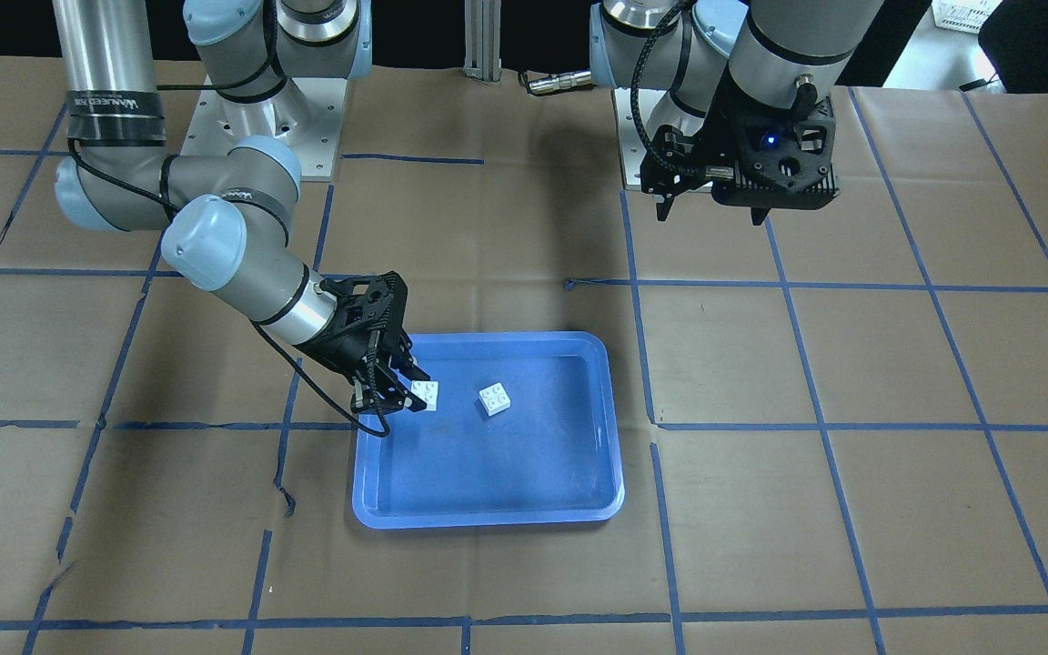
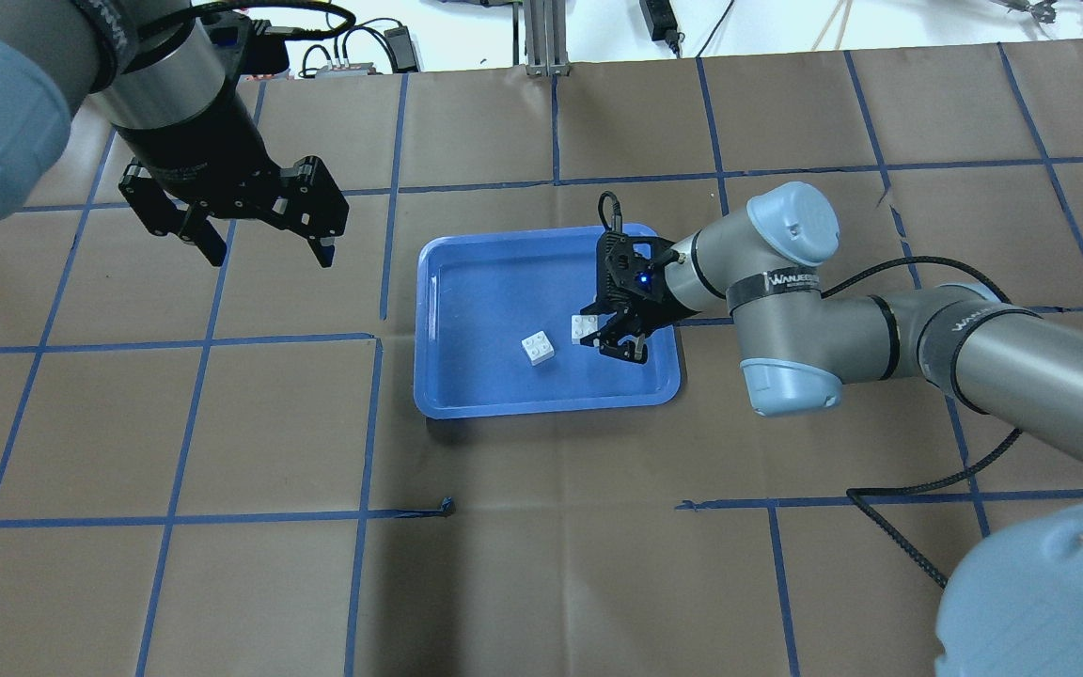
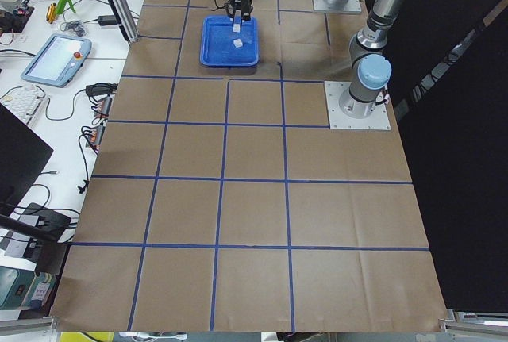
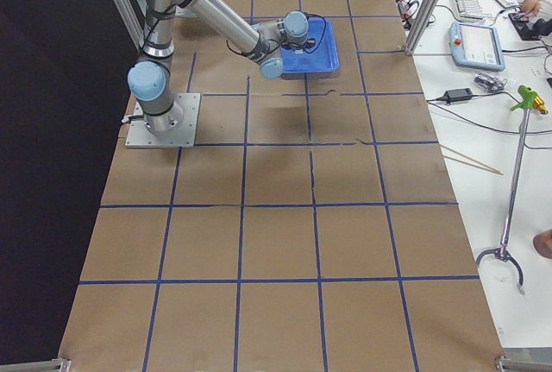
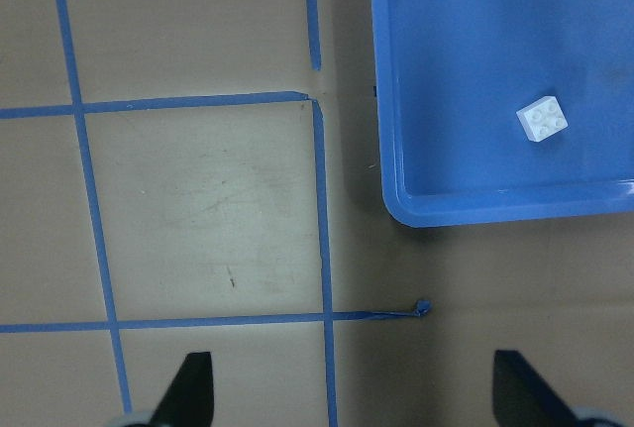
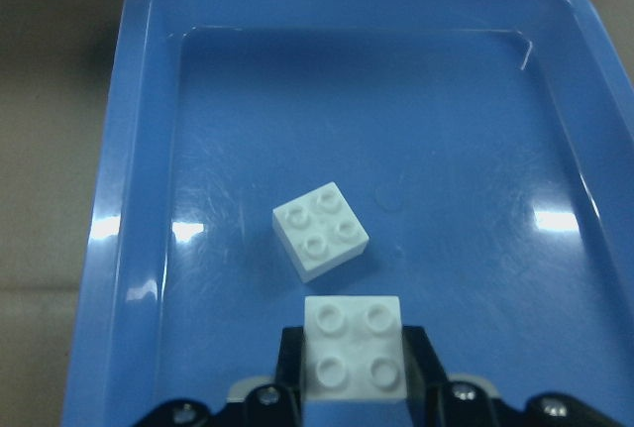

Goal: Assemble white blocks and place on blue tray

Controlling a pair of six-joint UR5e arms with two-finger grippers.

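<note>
One loose block [image 6: 320, 230] on tray [image 6: 104, 219] near held block [image 6: 355, 343], right gripper [image 6: 355, 368]

Tray [image 2: 546, 411] sits on the table [image 2: 541, 564], about mid-table, between the two arm bases. Loose block [image 2: 539, 348] lies in the tray, on its floor, about at the tray's middle. Gripped block [image 2: 583, 325] is just to the robot's right of the loose block, a small gap between them, not stacked. It sits between the fingers of the right claw [image 2: 601, 333], inside the rim near the tray's right side. Whether it is on the floor or just above it, cannot tell. Right claw reaches in over the tray's right rim. Left claw [image 2: 271, 256] hangs above the table to the robot's left of the tray, well apart from the tray and both blocks.
</note>
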